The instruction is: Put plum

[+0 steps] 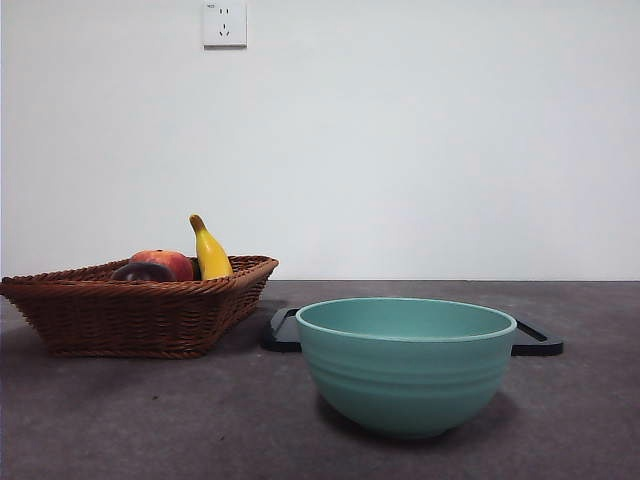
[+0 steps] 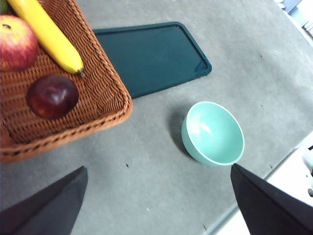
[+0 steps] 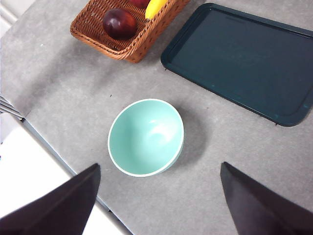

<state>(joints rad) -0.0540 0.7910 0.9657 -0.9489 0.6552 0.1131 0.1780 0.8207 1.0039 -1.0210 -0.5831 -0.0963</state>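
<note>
No text, brand or number can be read anywhere; the wall socket (image 1: 224, 23) at 12 o'clock bears only a tiny, illegible mark.

one plum (image 2: 52, 96), one apple (image 2: 16, 43), one banana (image 2: 47, 33), one wicker basket (image 2: 105, 88), one teal bowl (image 3: 145, 137), one dark tray (image 3: 244, 58)

I see a glossy dark plum (image 2: 52, 96), a rough woven wicker basket (image 2: 105, 93), a smooth satin teal bowl (image 3: 145, 137), a smooth dark plastic-looking tray (image 3: 239, 56), a matt grey table (image 1: 150, 420), 1 waxy yellow banana (image 2: 46, 34)
</note>
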